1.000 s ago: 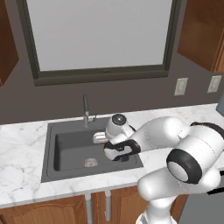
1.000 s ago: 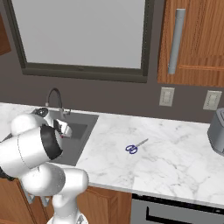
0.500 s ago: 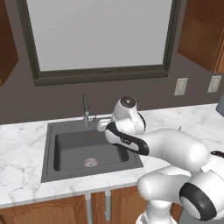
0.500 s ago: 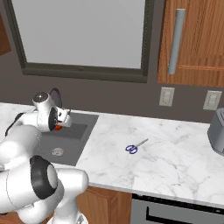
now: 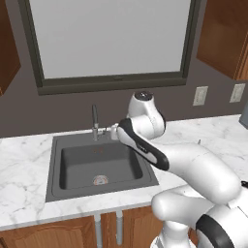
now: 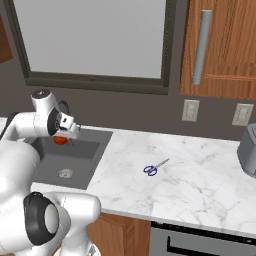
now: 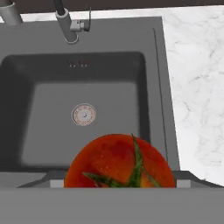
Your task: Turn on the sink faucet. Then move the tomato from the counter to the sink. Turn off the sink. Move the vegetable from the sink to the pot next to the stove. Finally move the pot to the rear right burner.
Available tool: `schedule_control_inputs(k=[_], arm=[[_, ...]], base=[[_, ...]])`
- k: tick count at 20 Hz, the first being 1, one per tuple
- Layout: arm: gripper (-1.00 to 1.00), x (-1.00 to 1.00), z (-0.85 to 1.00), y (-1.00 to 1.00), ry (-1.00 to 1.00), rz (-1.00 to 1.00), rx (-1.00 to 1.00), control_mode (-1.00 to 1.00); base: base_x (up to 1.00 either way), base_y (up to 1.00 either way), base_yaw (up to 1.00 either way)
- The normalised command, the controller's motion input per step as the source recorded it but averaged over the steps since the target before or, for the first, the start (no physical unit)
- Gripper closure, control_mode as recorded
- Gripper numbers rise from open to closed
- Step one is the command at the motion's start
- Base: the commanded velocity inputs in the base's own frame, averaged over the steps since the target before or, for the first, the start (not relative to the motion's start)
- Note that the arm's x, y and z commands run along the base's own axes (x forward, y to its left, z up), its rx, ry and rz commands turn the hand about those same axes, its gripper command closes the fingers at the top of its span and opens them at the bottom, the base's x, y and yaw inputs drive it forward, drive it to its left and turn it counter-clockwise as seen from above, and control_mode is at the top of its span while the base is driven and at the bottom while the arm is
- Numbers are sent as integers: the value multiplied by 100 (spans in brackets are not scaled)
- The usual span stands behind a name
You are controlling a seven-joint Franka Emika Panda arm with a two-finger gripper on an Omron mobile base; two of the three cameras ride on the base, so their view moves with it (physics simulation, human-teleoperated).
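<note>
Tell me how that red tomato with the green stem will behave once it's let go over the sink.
The round red tomato with the green stem would probably roll once dropped, since the dark grey sink basin has a flat floor. Its glossy skin looks smooth, so it may be slippery. The gripper seems shut on it, suggesting it is light and fairly firm.

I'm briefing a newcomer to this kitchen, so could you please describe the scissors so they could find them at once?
Start at the dark sink under the window and go along the marble counter away from it, toward the lower-edge oven. The scissors lie flat there by themselves, small, with blue handles and pale blades.
</note>
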Motion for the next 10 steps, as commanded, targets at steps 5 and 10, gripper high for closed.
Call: schedule_control_inputs(k=[5,10], arm=[[100,-45,28,-16,1,0,-2,-100],[100,-43,16,-29,0,0,0,-100]], base=[[0,0,0],[0,0,0]])
